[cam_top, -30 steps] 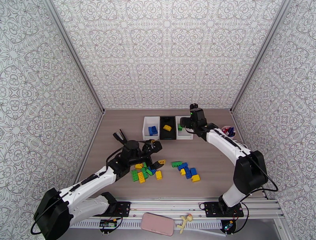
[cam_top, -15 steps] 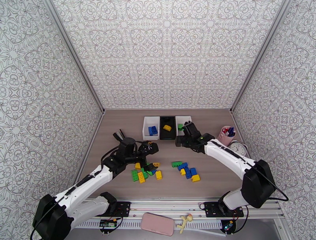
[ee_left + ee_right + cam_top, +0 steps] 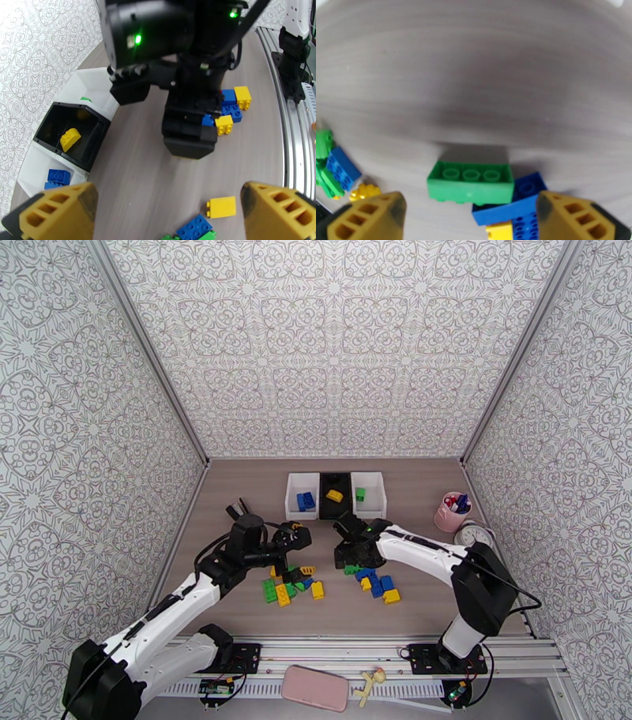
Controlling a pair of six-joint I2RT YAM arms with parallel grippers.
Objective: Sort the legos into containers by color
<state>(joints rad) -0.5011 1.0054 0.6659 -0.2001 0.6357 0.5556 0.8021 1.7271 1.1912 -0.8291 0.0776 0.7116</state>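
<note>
Three joined containers stand at the back. The left white bin [image 3: 291,500] holds two blue legos [image 3: 305,500], the black bin [image 3: 335,512] a yellow one [image 3: 335,496], and the right white bin [image 3: 373,509] a green one [image 3: 359,494]. Two piles of loose legos lie nearer: one left [image 3: 287,585], one right [image 3: 376,583]. My right gripper [image 3: 346,553] is open and low over a green brick [image 3: 471,181] at the right pile's edge, with that brick between its yellow fingertips [image 3: 367,221]. Above the left pile, my left gripper [image 3: 302,548] hangs open and empty, facing the right gripper [image 3: 189,134].
A pink pen cup [image 3: 452,512] and a small clock [image 3: 474,534] stand at the right wall. Patterned walls close in the left, back and right. A metal rail [image 3: 505,650] runs along the near edge, with a pink case [image 3: 314,688] below it.
My right arm has swung from over the right white bin toward me and down to the right pile's green brick. The left gripper has drawn back slightly to the left.
</note>
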